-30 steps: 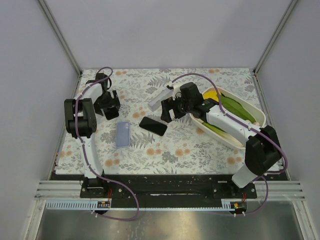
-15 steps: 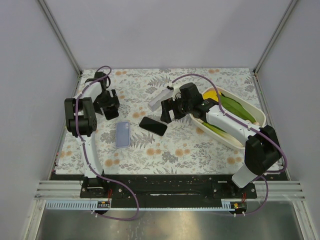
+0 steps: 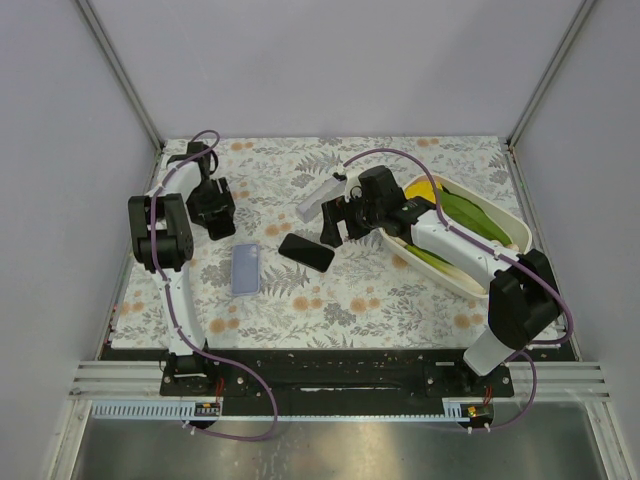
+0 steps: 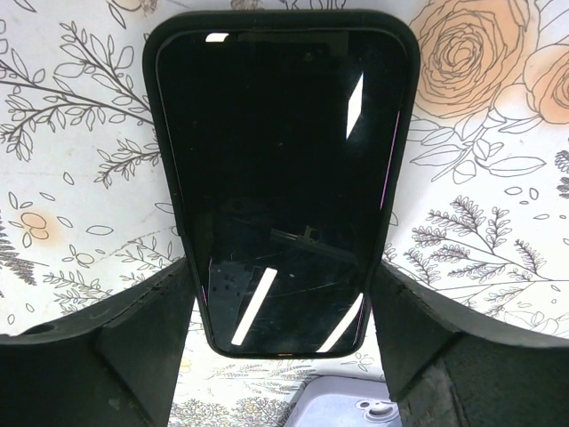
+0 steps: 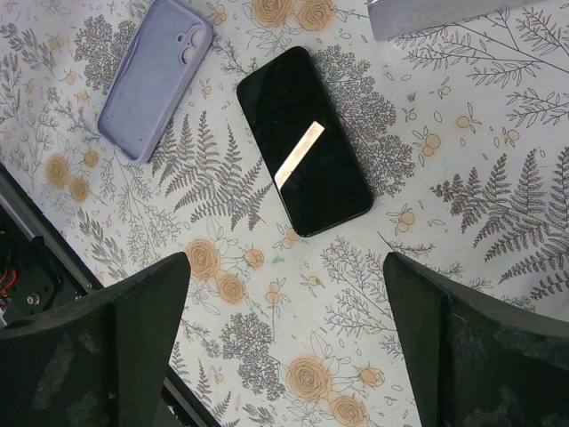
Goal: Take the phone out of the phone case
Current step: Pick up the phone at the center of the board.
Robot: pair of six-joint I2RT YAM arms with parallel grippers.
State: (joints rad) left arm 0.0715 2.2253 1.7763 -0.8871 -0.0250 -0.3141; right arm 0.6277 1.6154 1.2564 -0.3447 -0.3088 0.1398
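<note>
Phone (image 4: 280,178) is in its black case (image 4: 280,20), screen up, lying on the floral table (image 3: 400,290), left side. I can see only part of it from the top cam because the left gripper (image 4: 283,265) covers the rest. On the left wrist cam the jaws straddle the phone's near end, with the fingers (image 4: 151,329) right at the case edges on both sides. I can't tell whether they are clamping or just flanking. Lilac case (image 5: 153,76) lies open side up just beside the phone's near end. Right gripper (image 5: 286,267) hangs over mid-table, jaws spread wide, nothing between them. Below it I see a second black phone (image 5: 304,140), screen up, near the lilac case but not touching it.
</note>
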